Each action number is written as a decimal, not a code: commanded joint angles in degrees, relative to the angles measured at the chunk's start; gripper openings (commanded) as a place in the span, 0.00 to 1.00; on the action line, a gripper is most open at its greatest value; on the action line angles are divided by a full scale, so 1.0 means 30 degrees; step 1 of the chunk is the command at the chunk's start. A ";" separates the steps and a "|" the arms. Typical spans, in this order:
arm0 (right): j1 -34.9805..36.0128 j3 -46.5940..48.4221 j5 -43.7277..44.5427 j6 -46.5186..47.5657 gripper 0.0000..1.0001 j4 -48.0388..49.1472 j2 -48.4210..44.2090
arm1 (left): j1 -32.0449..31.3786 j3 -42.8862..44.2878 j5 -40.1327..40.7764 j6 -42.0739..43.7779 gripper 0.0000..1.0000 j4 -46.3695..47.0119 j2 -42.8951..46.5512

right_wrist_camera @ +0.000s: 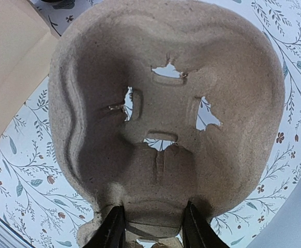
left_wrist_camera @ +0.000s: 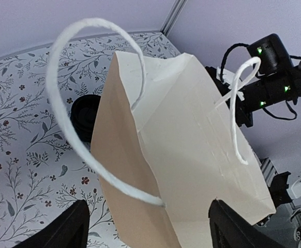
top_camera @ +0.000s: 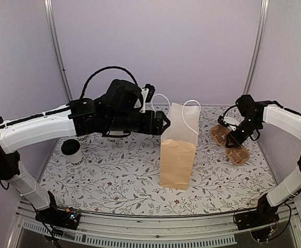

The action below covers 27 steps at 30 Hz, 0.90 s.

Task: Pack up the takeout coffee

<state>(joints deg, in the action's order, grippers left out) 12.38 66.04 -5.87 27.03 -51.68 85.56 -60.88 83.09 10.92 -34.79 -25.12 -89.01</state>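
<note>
The takeout coffee (top_camera: 72, 151), a white cup with a black lid, stands at the table's left edge, below my left arm and away from both grippers. A brown paper bag (top_camera: 177, 155) with white handles stands upright mid-table. My left gripper (top_camera: 165, 122) is at the bag's upper left corner. In the left wrist view it (left_wrist_camera: 150, 230) is open wide, and the top of the bag (left_wrist_camera: 181, 144) lies between its fingers. My right gripper (right_wrist_camera: 154, 230) is part open at a pulp cup carrier (right_wrist_camera: 166, 103), which rests on the table at the right (top_camera: 238, 154).
A dark round object (left_wrist_camera: 86, 113) sits on the floral tablecloth behind the bag, partly hidden by it. The bag's white handle loops (left_wrist_camera: 62, 103) stand up in front of the left wrist camera. Booth walls with metal posts (top_camera: 55, 46) close in the back and sides.
</note>
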 commanded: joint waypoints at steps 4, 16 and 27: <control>-0.0020 0.1145 -0.0103 -0.0104 0.36 0.0192 -0.1474 | 0.0301 0.2943 -0.1275 0.0469 0.75 -0.0662 -0.2447; 0.0177 0.7931 -0.3546 0.1685 0.36 0.0133 -0.1911 | 0.0771 0.4357 -0.2423 0.1709 0.48 -0.3513 -0.3135; 0.3303 1.1526 -0.5125 0.3697 0.36 -0.0083 -0.1842 | 0.1622 0.4826 -0.4348 0.4862 0.08 -0.4405 -0.2947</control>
<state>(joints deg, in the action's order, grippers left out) 18.63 97.19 -19.05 34.83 -51.62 80.40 -57.10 95.57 0.30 -24.38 -35.77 -98.45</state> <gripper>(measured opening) 0.360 0.139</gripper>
